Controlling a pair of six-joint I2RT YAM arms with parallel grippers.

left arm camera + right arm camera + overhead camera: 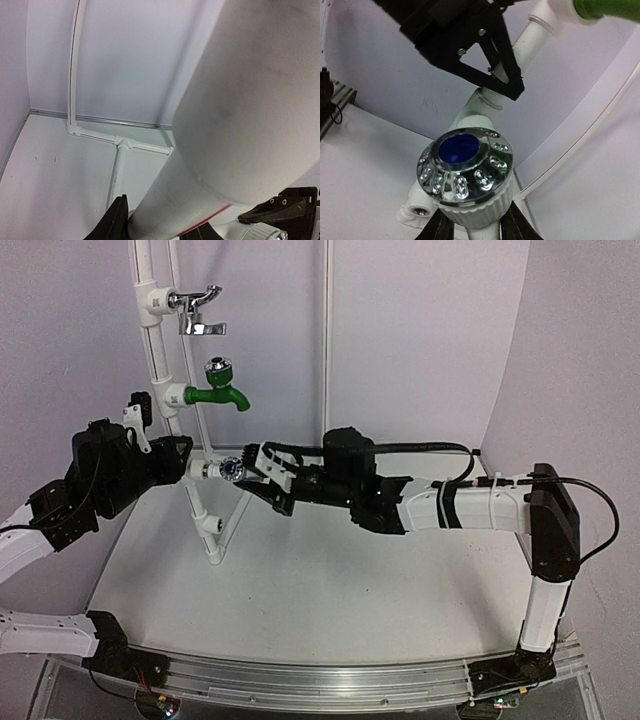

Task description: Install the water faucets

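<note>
The water faucet [228,468] is sitting just left of the middle of the top view. It is seated in a fitting of the white pipe frame [158,340], and its knob end is facing right.

In the right wrist view its chrome knob [465,167] is filling the lower middle. The knob is showing a blue centre and a ring of raised loop-shaped marks around the rim. These marks are not reading as letters or as a brand.

Three taps are hanging on the frame:
- One chrome lever tap [198,310] is sitting at the upper left.
- One green tap [215,390] is sitting below it.
- The one white faucet is sitting lowest.

Two arms are meeting at that faucet.

The right gripper [250,468] is sitting on the faucet from the right. Its two black fingers [437,231] are pressing on either side of the ribbed white collar under the knob, with the jaws narrowed to the collar's width.

The left gripper [185,458] is clamping the pipe just left of the faucet. In the left wrist view that pipe is filling the right half of the frame, running between two black fingers at the bottom edge.

At the lower left of that view, the frame's T-shaped foot is resting on the white table [45,190].
</note>
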